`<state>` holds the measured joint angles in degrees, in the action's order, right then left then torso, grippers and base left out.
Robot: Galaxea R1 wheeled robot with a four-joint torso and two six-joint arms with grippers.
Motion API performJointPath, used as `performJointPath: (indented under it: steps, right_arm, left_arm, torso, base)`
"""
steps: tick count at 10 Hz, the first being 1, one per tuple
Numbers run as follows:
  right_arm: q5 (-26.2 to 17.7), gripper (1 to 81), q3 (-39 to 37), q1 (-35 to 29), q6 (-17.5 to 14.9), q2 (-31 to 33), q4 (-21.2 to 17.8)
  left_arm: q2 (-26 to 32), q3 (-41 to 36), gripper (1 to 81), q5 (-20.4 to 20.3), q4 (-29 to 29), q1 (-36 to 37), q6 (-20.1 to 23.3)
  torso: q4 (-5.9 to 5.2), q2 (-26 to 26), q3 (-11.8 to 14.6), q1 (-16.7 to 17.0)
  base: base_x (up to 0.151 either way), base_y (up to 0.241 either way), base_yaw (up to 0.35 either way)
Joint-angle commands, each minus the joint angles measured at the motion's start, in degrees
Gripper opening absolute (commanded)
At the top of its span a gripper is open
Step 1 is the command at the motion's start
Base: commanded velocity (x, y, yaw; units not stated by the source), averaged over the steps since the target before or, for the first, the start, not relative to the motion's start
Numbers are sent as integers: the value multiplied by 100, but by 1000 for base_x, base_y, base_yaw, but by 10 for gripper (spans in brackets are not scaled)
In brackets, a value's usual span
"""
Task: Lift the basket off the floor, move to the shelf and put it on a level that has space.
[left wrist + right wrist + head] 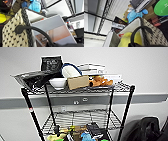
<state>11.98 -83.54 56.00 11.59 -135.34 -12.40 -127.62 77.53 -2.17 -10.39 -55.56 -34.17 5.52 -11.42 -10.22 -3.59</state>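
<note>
Left gripper nearly closed, right one closed, both wrists close beside the basket (12, 37) near the shelf (75, 119).

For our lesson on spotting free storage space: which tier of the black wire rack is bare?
The middle silvery wire-grid tier; the top tier and lower tier both carry items.

woven basket (12, 36) w/ dark rim, black handle (37, 30) across
</note>
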Motion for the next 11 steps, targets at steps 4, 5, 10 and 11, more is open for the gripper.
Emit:
performJointPath:
  steps: [4,5,10,11]
  right_arm:
    - [-56,10,462,-734,36,31,80]
    - [-56,10,471,-735,36,39,80]
    - [-56,10,937,-902,45,294,80]
    - [-56,10,1034,-954,45,338,80]
  left_arm:
    - [61,-476,10,-222,-16,683,77]
    - [70,-476,10,-222,-16,683,77]
    - [359,-949,10,-310,-130,735,77]
    - [456,-1046,10,-486,-139,752,77]
  torso:
    - [0,5,0,-2]
    - [0,0,2,2]
    - [0,0,2,6]
    - [0,0,2,6]
  base:
    - [16,0,0]
    - [0,0,0]
    - [0,0,0]
    - [0,0,0]
